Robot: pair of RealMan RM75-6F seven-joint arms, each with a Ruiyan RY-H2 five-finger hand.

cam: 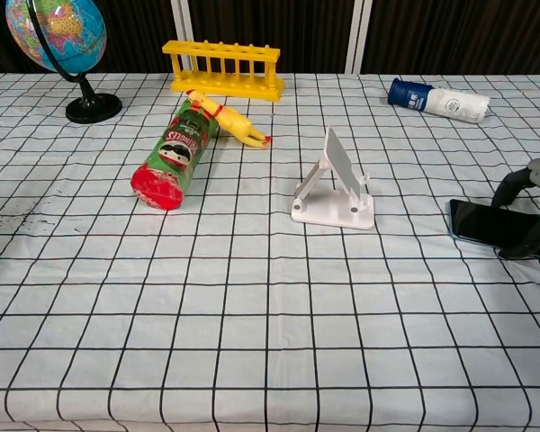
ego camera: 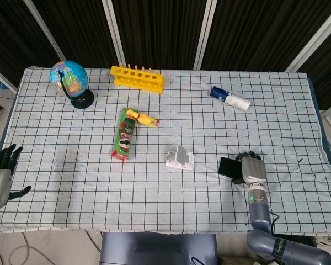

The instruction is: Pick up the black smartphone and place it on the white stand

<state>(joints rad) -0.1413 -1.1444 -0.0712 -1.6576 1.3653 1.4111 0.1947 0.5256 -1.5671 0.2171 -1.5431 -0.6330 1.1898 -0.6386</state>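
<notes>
The black smartphone [ego camera: 227, 166] [cam: 480, 222] lies flat on the checked cloth at the right, its right part hidden under my right hand [ego camera: 252, 170] [cam: 533, 209]. That hand's fingers curl down over the phone's far edge while its thumb presses the near edge, so it grips the phone on the table. The white stand [ego camera: 180, 158] [cam: 336, 185] sits empty near the table's middle, left of the phone. My left hand [ego camera: 0, 172] hangs off the table's left edge with fingers spread, holding nothing.
A green chips can [ego camera: 123, 140] and a yellow rubber chicken [ego camera: 143, 117] lie left of the stand. At the back stand a globe [ego camera: 69, 79] and a yellow tube rack [ego camera: 138, 78]. A blue-and-white bottle [ego camera: 230, 98] lies at the back right.
</notes>
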